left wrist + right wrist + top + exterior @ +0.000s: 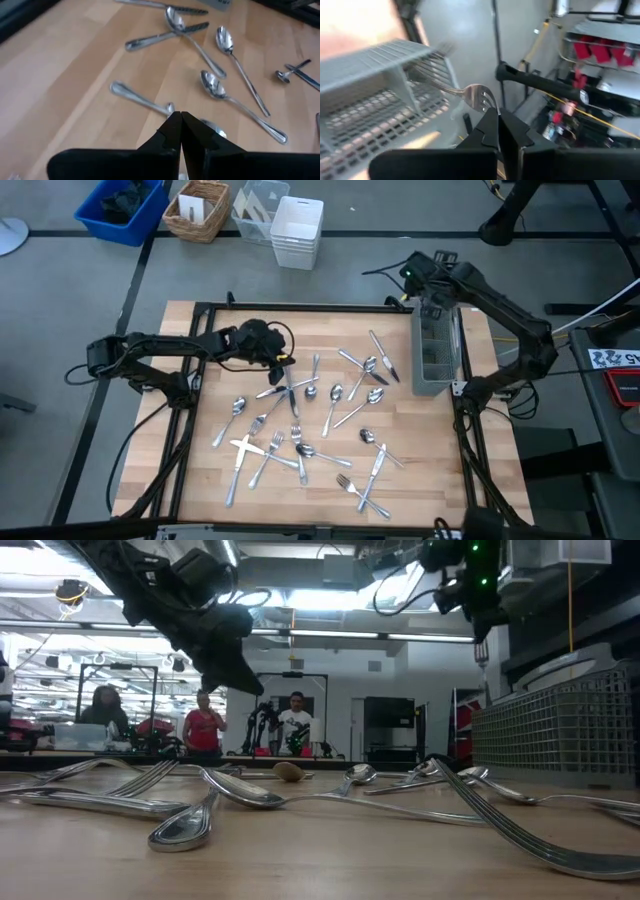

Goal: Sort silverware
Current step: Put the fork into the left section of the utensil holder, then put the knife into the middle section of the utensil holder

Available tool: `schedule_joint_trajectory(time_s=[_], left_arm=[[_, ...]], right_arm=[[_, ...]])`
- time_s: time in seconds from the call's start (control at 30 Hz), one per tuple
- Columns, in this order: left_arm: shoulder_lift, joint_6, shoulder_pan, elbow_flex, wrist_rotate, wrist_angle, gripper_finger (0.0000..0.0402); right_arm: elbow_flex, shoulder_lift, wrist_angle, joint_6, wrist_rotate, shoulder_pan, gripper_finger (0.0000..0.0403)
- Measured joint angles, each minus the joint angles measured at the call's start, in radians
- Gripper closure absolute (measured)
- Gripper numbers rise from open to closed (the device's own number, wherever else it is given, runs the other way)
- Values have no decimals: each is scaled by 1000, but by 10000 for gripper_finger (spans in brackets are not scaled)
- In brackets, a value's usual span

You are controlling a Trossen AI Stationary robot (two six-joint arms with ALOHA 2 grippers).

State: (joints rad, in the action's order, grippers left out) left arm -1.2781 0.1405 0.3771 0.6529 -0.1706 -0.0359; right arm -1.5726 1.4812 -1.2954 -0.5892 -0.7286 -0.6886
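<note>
1. Because the left gripper (283, 360) hangs over the middle of the wooden table (200, 480), it covers part of the silverware (310, 435) below it; the left wrist view shows its jaws pressed together with nothing between them, and a spoon (145, 101) half hidden behind the tips
2. Where the pieces cross in the pile, an exact count cannot be made; roughly two dozen forks, spoons and knives lie scattered across the boards, from the middle to the near edge
3. Over the far end of the grey mesh caddy (436, 350), which stands at the table's right edge, the right gripper (428, 292) has its jaws pinched on one fork (470, 95); the fork's handle is blurred against the caddy's grid
4. One caddy shows, and its contents cannot be made out
5. Beyond the table's far edge stand four bins (297, 230), the leftmost cut off by the frame
</note>
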Motion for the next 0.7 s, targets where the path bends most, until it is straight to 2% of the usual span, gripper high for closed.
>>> schedule_joint_trajectory(time_s=[0.3,0.53,0.7], left_arm=[[0,64,0,0,0,-110,398],[0,-124,0,0,-10,-146,398],[0,-187,-1,0,-35,-144,398]], right_arm=[[0,67,-4,0,24,0,390],[0,71,-8,5,42,0,374],[0,71,-15,6,67,0,357]])
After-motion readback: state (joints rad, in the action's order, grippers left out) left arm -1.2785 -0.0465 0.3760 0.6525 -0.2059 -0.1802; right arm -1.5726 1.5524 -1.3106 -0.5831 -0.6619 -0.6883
